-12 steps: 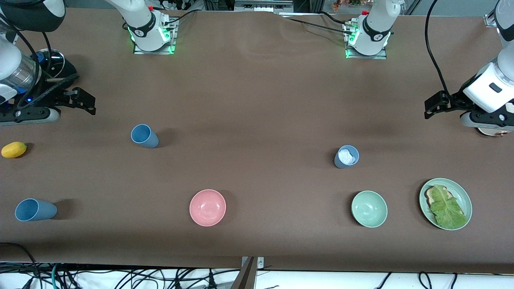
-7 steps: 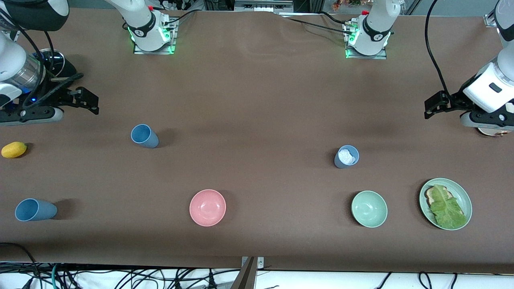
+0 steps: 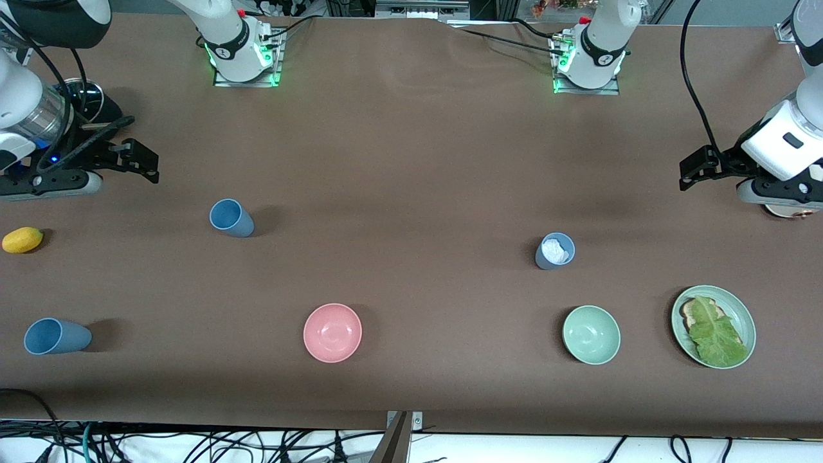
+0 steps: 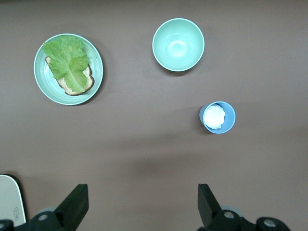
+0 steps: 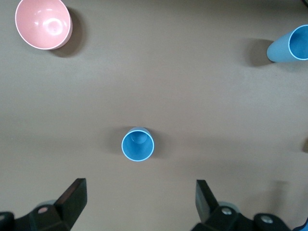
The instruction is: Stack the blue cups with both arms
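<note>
A mid-blue cup (image 3: 231,218) stands upright toward the right arm's end of the table; it also shows in the right wrist view (image 5: 138,144). A second mid-blue cup (image 3: 56,336) sits nearer the front camera at that same end, also in the right wrist view (image 5: 291,45). A paler grey-blue cup (image 3: 554,251) with something white inside stands toward the left arm's end, also in the left wrist view (image 4: 218,117). My right gripper (image 3: 143,162) (image 5: 140,185) is open and empty, above bare table beside the first cup. My left gripper (image 3: 689,170) (image 4: 142,192) is open and empty over bare table.
A pink bowl (image 3: 332,332) and a pale green bowl (image 3: 591,334) sit near the front edge. A green plate (image 3: 681,308) holds bread and lettuce. A yellow lemon (image 3: 22,239) lies at the right arm's end.
My right gripper has shifted slightly toward the middle of the table. The left arm and the cups have not moved.
</note>
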Robot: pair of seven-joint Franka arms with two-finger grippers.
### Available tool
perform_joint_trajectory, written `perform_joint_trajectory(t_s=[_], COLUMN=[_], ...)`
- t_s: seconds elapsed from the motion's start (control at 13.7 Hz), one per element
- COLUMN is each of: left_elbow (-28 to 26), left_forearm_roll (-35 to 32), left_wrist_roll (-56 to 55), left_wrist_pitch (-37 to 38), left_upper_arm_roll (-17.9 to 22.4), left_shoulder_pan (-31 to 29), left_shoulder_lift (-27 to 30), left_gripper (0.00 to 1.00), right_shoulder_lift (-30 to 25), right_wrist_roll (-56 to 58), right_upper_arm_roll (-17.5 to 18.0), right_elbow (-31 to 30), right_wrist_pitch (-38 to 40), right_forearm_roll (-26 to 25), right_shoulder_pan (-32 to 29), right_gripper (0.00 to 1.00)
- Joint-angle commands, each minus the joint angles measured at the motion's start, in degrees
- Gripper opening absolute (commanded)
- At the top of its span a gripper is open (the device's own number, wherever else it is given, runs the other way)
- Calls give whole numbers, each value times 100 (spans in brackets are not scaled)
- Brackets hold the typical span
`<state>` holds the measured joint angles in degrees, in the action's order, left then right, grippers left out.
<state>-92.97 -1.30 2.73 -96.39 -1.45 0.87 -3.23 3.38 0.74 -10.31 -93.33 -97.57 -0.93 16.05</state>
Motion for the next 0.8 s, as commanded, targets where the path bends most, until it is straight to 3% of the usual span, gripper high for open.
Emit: perform_joint_trajectory(t_s=[0.0, 0.73], left_elbow=[182, 165], left_forearm_roll=[157, 157], left_wrist_roll=[52, 52], left_wrist_pitch=[129, 410], left_upper_arm_roll=[22, 4], left_shoulder_pan=[19, 28], left_shoulder_lift=[-73, -73], left_gripper=[100, 100], right_shoulder_lift=[58, 58], right_wrist_roll=[-65, -65], right_upper_arm_roll=[3, 3], right_elbow=[175, 175], right_wrist_pitch=[106, 80], right_forearm_roll=[-74, -65], right_shoulder_pan=[3, 3], right_gripper=[100, 100])
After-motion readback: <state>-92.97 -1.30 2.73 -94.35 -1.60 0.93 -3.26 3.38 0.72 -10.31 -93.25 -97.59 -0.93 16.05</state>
